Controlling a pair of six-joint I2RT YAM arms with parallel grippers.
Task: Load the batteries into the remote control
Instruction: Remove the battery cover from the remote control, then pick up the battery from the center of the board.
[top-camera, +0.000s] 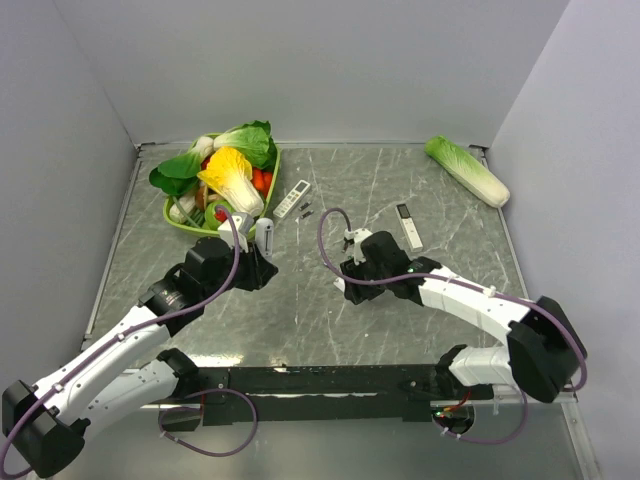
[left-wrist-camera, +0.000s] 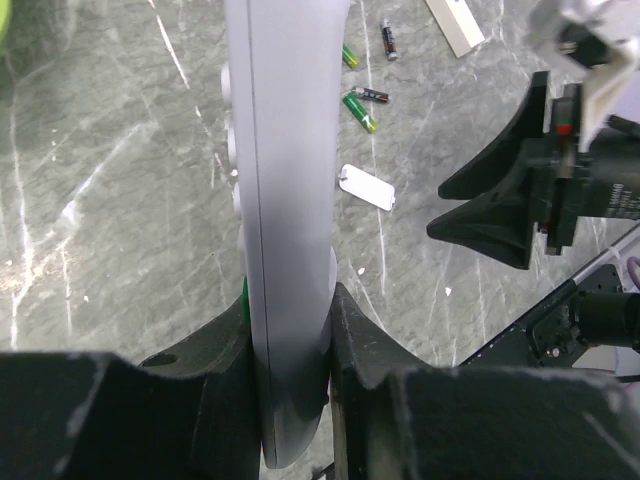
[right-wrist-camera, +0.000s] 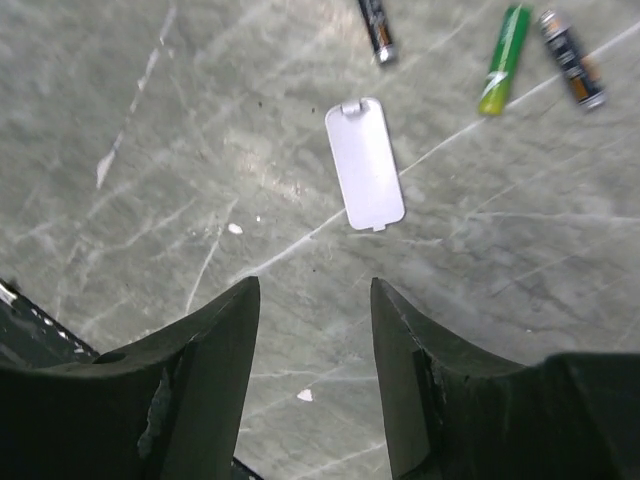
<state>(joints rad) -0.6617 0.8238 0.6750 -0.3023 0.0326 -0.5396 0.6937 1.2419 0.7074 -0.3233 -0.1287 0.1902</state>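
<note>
Left gripper clamped on remote control, held edge-up. Right gripper jaws apart, empty, near battery cover; batteries lie beyond the cover.

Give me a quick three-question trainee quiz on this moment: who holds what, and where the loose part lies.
1. True or false: the left hand is shut on the remote control.
2. Pick one. The right hand is: A open and empty; B shut on a vegetable; C out of view.
3. Short answer: what flat white piece lies on the table just ahead of the right hand?
Key: 1 true; 2 A; 3 the battery cover.
</note>
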